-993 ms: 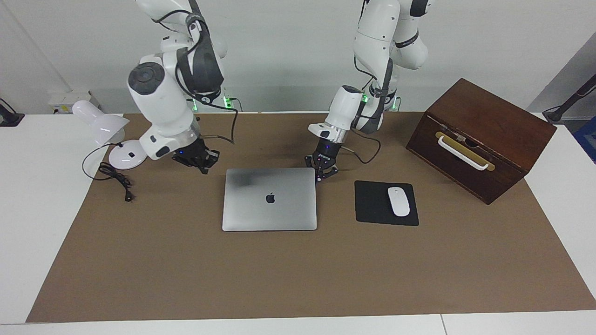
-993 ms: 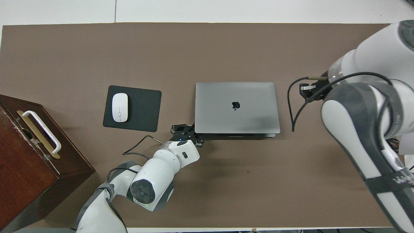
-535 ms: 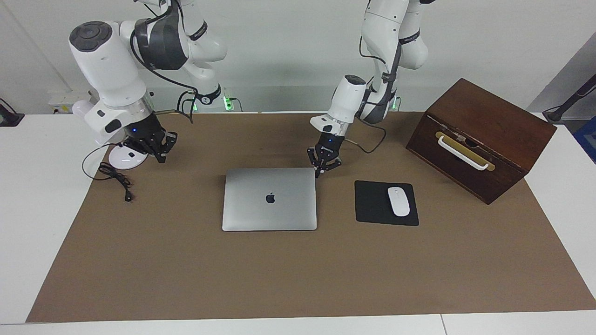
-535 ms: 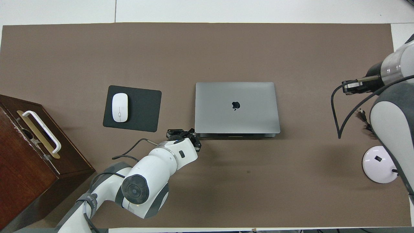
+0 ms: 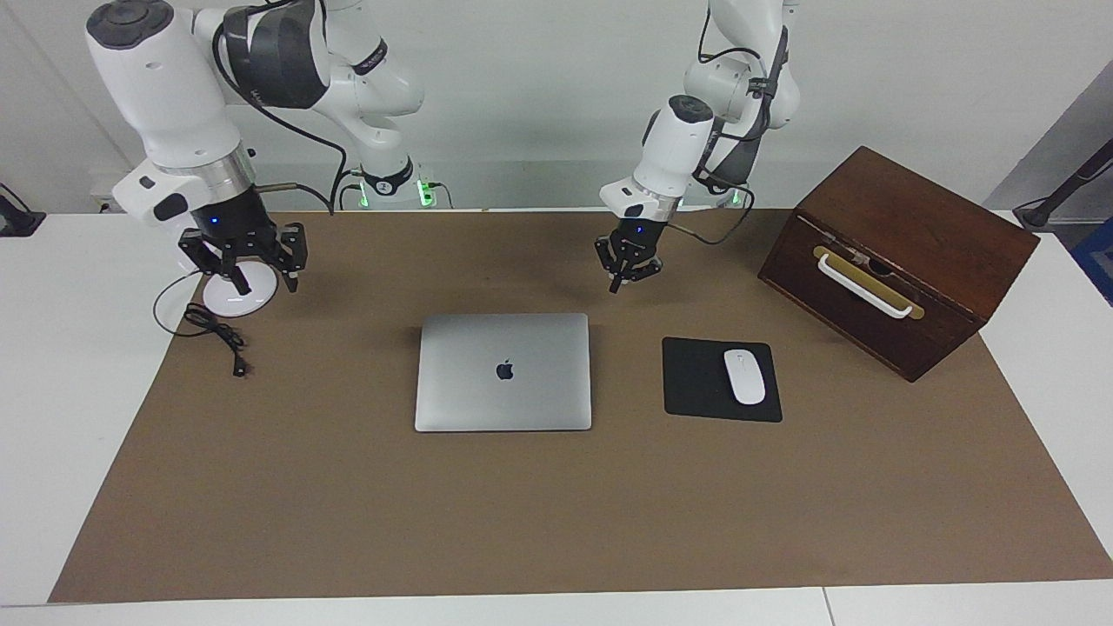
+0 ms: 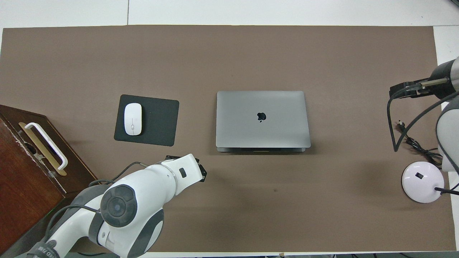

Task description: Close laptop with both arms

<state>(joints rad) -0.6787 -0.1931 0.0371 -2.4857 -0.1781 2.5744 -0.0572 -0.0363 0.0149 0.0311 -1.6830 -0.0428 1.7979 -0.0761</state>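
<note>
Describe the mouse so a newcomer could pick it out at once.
Start at the wooden box at the left arm's end of the table. Between it and the closed laptop lies a black mouse pad. The mouse rests on it, small, white and oval.

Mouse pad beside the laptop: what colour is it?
Plain black. The mouse pad shows best in the overhead view, with a white mouse lying on it.
</note>
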